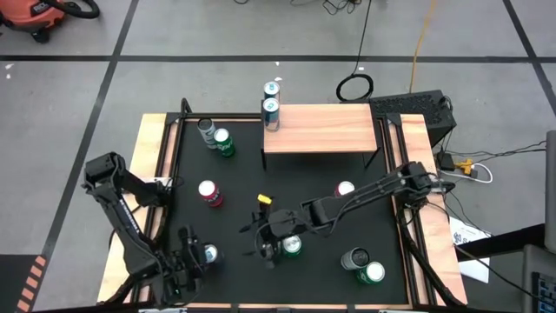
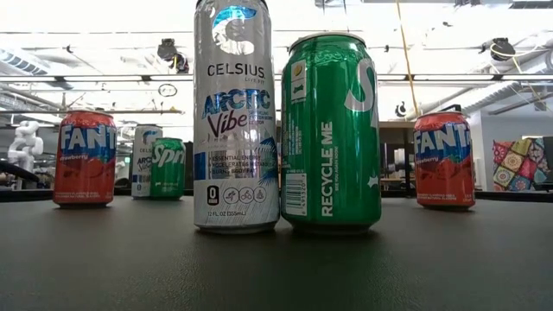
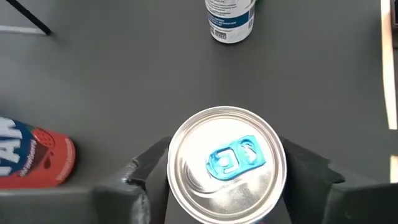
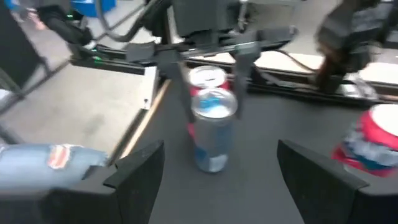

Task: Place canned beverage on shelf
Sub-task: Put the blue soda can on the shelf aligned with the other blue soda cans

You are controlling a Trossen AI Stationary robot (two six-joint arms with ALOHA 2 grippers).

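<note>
My left gripper (image 1: 207,255) is near the table's front left. It is shut on a silver can with a blue tab (image 3: 227,163), which also shows in the right wrist view (image 4: 213,127). My right gripper (image 1: 259,241) is open and empty just right of it, its fingers (image 4: 134,174) pointing toward that can. A green can (image 1: 292,247) stands under the right wrist. The light-wood shelf (image 1: 334,130) stands at the far middle. Two cans (image 1: 271,111) are at its left end. My left gripper pinches the silver can between its two fingers, one on each side of the can's upper wall (image 3: 175,186). The fingers (image 3: 146,171) come from above, pointing down. The can stays upright. I cannot tell whether its bottom is on the table.
Two red Fanta cans (image 1: 209,193) (image 1: 345,189) stand mid-table. A silver and a green can (image 1: 217,139) stand at the far left. Another silver and green pair (image 1: 363,265) stands near the front right. Wooden rails (image 1: 156,165) edge the mat.
</note>
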